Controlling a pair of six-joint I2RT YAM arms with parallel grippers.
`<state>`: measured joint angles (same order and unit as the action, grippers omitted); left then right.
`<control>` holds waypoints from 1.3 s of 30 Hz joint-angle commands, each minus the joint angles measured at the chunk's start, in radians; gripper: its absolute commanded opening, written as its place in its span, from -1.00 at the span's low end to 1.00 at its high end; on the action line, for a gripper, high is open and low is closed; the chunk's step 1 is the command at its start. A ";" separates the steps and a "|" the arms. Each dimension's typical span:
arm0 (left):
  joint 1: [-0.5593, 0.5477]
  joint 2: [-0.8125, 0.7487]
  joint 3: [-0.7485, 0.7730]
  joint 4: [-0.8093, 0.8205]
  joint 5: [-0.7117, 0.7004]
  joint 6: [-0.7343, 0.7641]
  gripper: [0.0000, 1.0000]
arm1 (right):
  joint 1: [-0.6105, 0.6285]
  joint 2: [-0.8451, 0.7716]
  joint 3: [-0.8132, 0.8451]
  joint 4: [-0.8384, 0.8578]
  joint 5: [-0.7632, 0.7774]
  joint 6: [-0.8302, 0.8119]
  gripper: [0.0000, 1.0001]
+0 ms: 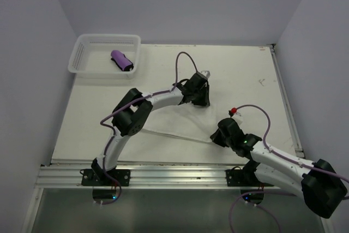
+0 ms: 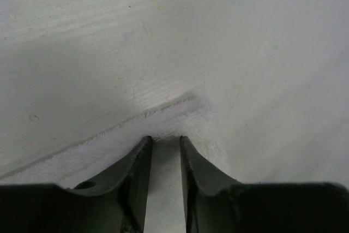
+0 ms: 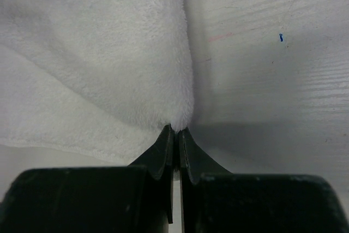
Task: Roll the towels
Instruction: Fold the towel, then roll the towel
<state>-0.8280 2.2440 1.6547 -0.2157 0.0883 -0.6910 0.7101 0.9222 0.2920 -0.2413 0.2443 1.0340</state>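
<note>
The purple towel (image 1: 121, 61) lies rolled in the basket (image 1: 82, 53). The white towel (image 1: 174, 123) lies on the table (image 1: 245, 75), not rolled yet. The right gripper (image 3: 176, 129) pinches its edge. The left gripper (image 2: 165, 139) has its fingers a little apart at a corner, and I cannot tell if it holds. Next, I think it needs a firm grab.

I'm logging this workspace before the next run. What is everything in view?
purple towel: one, purple with dark trim, rolled, in the basket
basket: one, white mesh, table's far left corner
white towel: one, white, spread on the table between the arms
table: one, white
left arm: one, white and black, reaching forward
right arm: one, white and black, near right
left gripper: one, black, slightly apart at a towel corner
right gripper: one, black, shut on the towel's edge
</note>
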 commanded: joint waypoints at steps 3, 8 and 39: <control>-0.006 -0.023 0.132 -0.039 -0.079 0.036 -0.23 | -0.003 -0.017 -0.047 -0.019 -0.019 0.024 -1.00; -0.029 -0.031 0.181 -0.071 -0.084 0.047 -0.07 | -0.003 -0.028 -0.048 -0.027 -0.013 0.026 -1.00; -0.122 0.305 0.468 -0.413 -0.309 0.061 0.19 | -0.003 -0.100 -0.054 -0.078 0.006 -0.020 -1.00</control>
<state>-0.9516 2.4653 2.1017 -0.5194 -0.1257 -0.6594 0.7055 0.8341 0.2535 -0.2436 0.2516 1.0378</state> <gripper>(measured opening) 0.602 0.030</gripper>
